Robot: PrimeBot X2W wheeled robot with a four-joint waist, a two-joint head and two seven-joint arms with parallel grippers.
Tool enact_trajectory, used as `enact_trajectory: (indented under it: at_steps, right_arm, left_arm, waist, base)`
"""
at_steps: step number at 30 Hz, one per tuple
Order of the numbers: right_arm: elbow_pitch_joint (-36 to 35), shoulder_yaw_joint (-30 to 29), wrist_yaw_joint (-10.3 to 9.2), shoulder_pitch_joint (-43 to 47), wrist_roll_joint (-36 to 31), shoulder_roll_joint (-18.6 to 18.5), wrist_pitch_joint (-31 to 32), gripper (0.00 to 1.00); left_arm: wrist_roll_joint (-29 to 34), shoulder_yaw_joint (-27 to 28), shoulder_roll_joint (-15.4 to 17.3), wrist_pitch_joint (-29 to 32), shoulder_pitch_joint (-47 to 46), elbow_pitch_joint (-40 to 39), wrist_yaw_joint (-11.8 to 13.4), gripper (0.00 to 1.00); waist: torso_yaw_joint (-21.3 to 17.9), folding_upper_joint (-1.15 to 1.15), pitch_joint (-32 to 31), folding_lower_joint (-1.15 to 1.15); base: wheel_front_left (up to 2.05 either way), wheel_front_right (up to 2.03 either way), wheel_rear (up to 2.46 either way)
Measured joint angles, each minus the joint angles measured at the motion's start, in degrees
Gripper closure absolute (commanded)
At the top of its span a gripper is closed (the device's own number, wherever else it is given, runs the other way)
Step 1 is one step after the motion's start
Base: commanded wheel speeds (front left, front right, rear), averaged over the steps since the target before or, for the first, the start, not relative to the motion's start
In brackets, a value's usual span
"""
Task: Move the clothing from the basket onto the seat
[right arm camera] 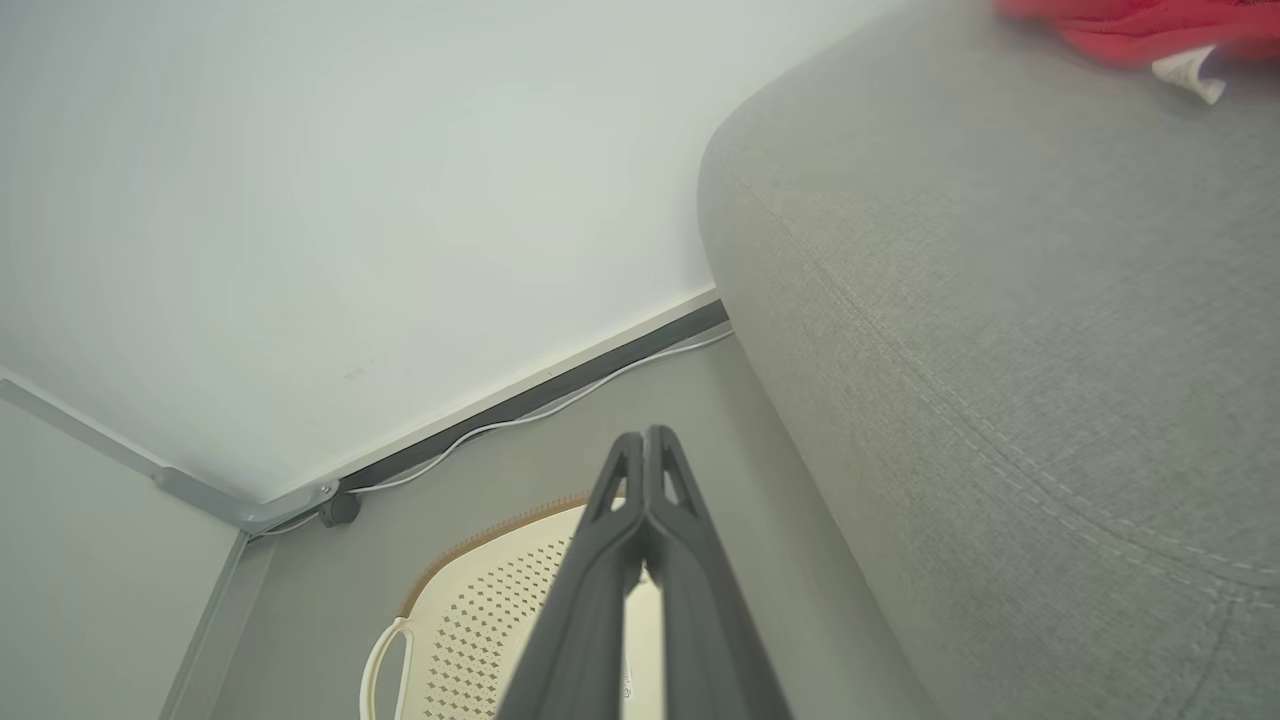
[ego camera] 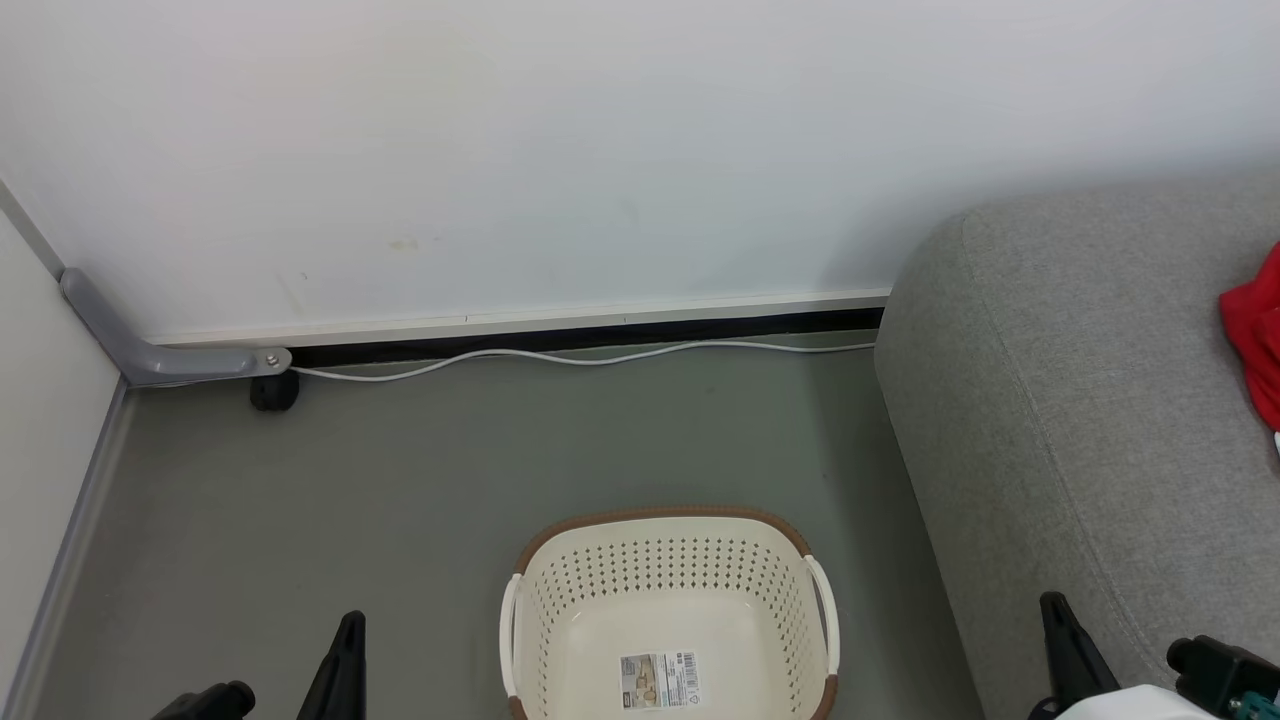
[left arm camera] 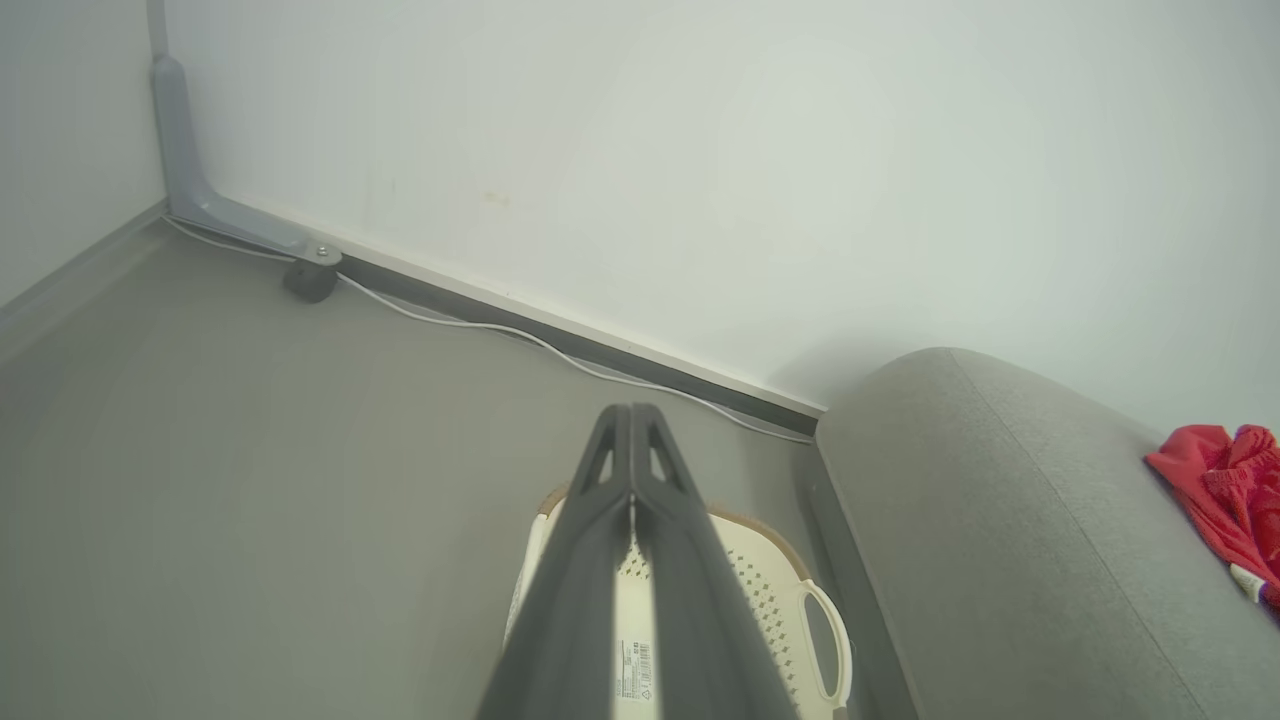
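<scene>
Your left gripper (left arm camera: 632, 425) and right gripper (right arm camera: 645, 445) are both clenched on nothing. Between them the cream perforated plastic basket (ego camera: 670, 570) holds just its label (ego camera: 658, 680). The bright red clothing (ego camera: 1255, 330) lies on the grey fabric sofa (ego camera: 1050, 420). Swing right carelessly and you'll likely clip the sofa's rounded edge; open floor (ego camera: 300, 520) lies left, a white cable (ego camera: 560, 355) beyond.

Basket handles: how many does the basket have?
2. One white handle on the left side of the basket, the other handle on its right side. The near end is cut off, so more may be hidden.
</scene>
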Motion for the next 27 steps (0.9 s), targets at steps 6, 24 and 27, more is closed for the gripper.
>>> enact_trajectory:
  at_steps: [6,24,27]
  right_arm:
    - [-0.66,-0.57,0.0,-0.04,4.63,0.0,1.37,1.0]
    - [-2.14,-2.02,-0.01,-1.18,16.37,0.0,4.33,1.0]
    - [-2.37,-2.24,-0.01,-1.19,18.33,0.0,4.63,1.0]
  left_arm:
    - [-4.88,0.15,0.09,1.19,-0.03,-0.16,0.0,1.0]
    - [-16.49,0.9,0.25,3.88,-1.47,-0.75,0.0,1.0]
    - [-18.38,1.03,0.26,4.49,-2.06,-0.77,0.0,1.0]
  waist:
    - [-0.05,0.0,-0.01,0.0]
    - [-0.17,0.0,-0.04,-0.01]
    - [-0.2,0.0,-0.04,-0.01]
  base:
    - [0.0,0.0,0.0]
    - [0.0,0.0,0.0]
    - [0.0,0.0,0.0]
